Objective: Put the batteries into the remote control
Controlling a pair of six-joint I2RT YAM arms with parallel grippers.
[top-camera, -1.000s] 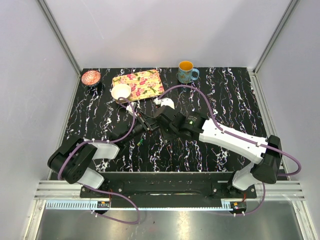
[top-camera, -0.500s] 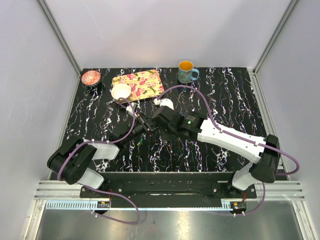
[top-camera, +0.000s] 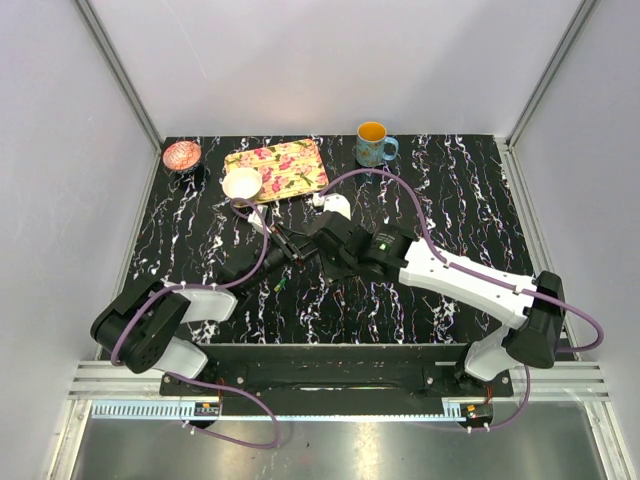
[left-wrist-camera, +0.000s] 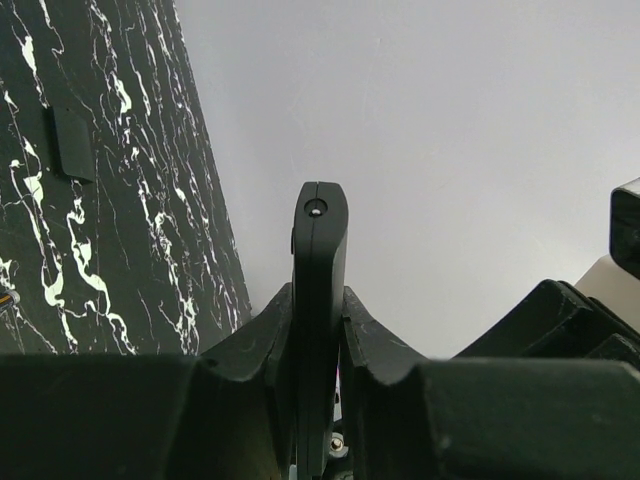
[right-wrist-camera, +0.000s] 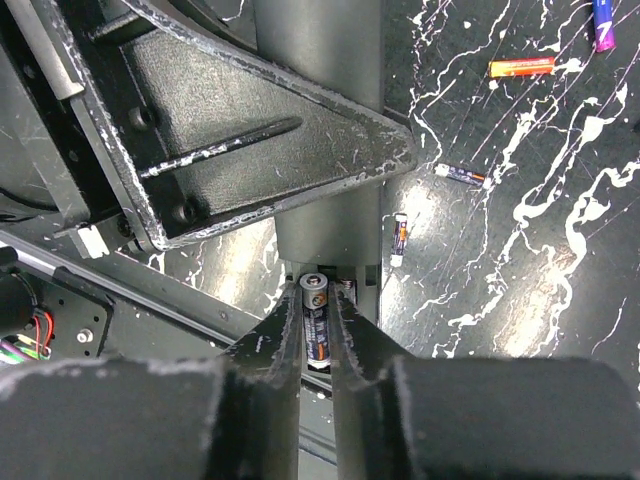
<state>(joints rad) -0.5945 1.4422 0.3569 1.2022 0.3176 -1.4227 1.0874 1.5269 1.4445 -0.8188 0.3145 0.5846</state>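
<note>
Top view: black, white-veined desk, both arms stretched to centre, tips almost meeting.

In left hand, clamped tight: remote control. From left wrist cam, seen edge-on, upright btwn the two fingers, pinched on both flat faces. Far left of that view, on desk: small flat black piece, lying alone.

Just past right hand's fingertips, not held: black battery, silver end toward cam, right at near end of remote, w/ left hand's finger crossing in front. Seated in remote or not: cannot tell.

Loose on desk, right wrist cam: orange-red battery and purple-blue battery at top right, near each other. Lower down, dark battery and orange-banded battery, apart from each other.

Along back of desk: pink bowl, white bowl at near-left corner of floral tray, teal mug w/ orange inside.
</note>
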